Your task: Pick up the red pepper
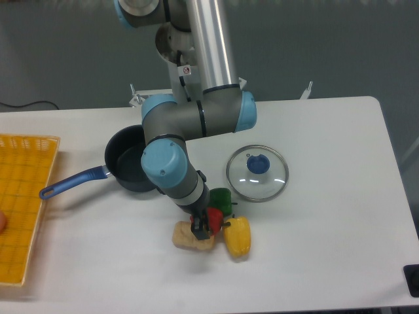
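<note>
The red pepper [215, 220] is small and glossy. It lies on the white table between the green pepper [220, 197] behind it and the yellow pepper [237, 237] in front right. My gripper [200, 227] is down at the red pepper's left side, and its dark fingers [196, 228] hide part of the pepper. A bit of red shows on both sides of the fingers. I cannot tell whether the jaws are pressed on it. The pepper looks to be at table level.
A beige lumpy item [186, 237] lies just left of the gripper, touching the group. A dark pot [128, 167] with a blue handle [73, 183] stands behind left. A glass lid [256, 173] lies to the right. A yellow basket [23, 208] is at the far left edge.
</note>
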`<action>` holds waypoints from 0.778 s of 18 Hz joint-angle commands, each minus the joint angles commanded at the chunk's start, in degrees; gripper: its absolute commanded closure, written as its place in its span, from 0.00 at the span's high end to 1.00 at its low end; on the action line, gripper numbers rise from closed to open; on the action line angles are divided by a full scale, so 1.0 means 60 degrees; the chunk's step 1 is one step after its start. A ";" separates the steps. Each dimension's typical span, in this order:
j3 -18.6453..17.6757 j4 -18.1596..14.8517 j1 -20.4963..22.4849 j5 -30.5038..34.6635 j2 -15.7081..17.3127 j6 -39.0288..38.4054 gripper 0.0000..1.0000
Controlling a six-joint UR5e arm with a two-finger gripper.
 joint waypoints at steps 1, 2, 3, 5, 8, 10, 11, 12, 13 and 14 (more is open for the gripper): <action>0.0000 0.0000 0.0000 0.0015 0.0000 -0.0058 0.97; 0.0000 0.0000 0.0000 0.0015 0.0000 -0.0074 0.97; 0.0000 0.0000 0.0029 0.0015 0.0000 -0.0074 0.97; 0.0029 0.0015 0.0029 0.0015 -0.0015 -0.0175 0.97; 0.0044 0.0015 0.0044 0.0073 0.0000 -0.0337 0.92; 0.0073 0.0015 0.0044 0.0146 -0.0015 -0.0512 0.91; 0.0059 0.0029 0.0044 0.0248 -0.0029 -0.0557 0.91; 0.0044 0.0044 0.0044 0.0293 -0.0073 -0.0557 0.91; 0.0044 0.0044 0.0044 0.0293 -0.0102 -0.0557 0.91; 0.0058 0.0059 0.0044 0.0293 -0.0117 -0.0572 0.91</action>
